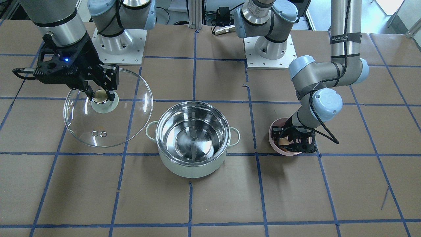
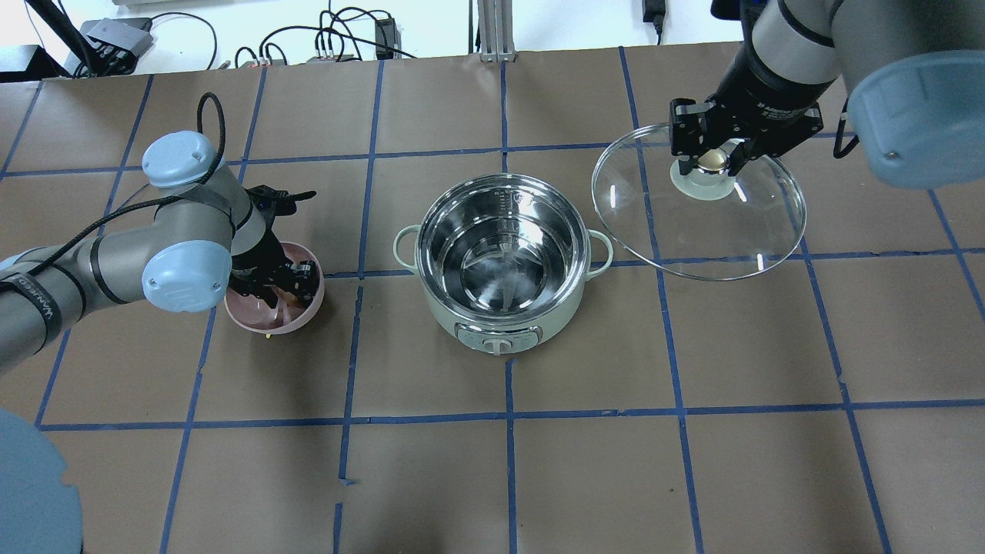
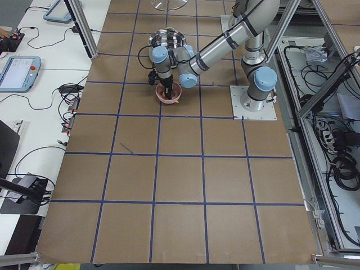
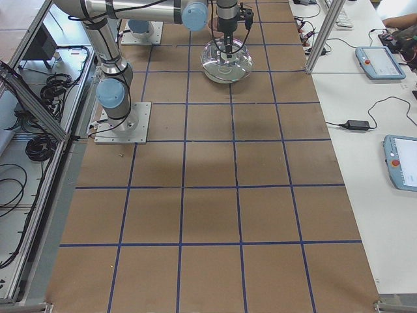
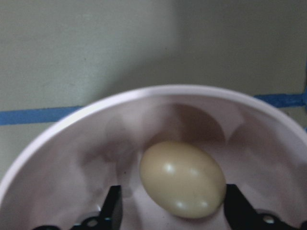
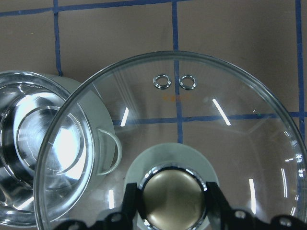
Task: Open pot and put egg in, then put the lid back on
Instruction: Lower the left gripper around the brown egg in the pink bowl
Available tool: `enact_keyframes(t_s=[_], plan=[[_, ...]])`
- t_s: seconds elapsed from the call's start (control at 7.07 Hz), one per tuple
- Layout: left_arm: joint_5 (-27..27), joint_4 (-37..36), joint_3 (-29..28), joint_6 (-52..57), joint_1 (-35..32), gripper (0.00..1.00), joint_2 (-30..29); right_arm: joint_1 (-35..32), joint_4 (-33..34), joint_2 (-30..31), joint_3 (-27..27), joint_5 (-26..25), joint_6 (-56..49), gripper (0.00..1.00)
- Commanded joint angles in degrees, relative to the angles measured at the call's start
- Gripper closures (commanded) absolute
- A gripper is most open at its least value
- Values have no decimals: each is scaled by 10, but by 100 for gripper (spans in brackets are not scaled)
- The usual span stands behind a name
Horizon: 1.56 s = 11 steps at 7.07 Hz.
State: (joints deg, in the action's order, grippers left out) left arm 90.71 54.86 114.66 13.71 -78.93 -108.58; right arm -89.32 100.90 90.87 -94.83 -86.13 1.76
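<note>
Brown taped table: my left gripper sits open astride the egg in the pink bowl, seemingly not touching. Close softly, lift, carry to the pot at three o'clock overhead; my right gripper clamps the lid.

Brown table, blue-taped in squares; pot mid-table; pink bowl well apart.

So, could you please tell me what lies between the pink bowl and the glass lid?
The open, empty pot stands between the pink bowl and the lid; nothing else lies there, as the overhead view shows.
</note>
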Motion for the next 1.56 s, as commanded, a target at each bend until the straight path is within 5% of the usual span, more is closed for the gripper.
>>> enact_keyframes(t_s=[0.0, 1.42], plan=[[-2, 0, -2, -1, 0, 62, 2, -1, 0, 0, 0, 0, 0, 66], [-2, -14, 1, -3, 0, 59, 9, -1, 0, 0, 0, 0, 0, 66]])
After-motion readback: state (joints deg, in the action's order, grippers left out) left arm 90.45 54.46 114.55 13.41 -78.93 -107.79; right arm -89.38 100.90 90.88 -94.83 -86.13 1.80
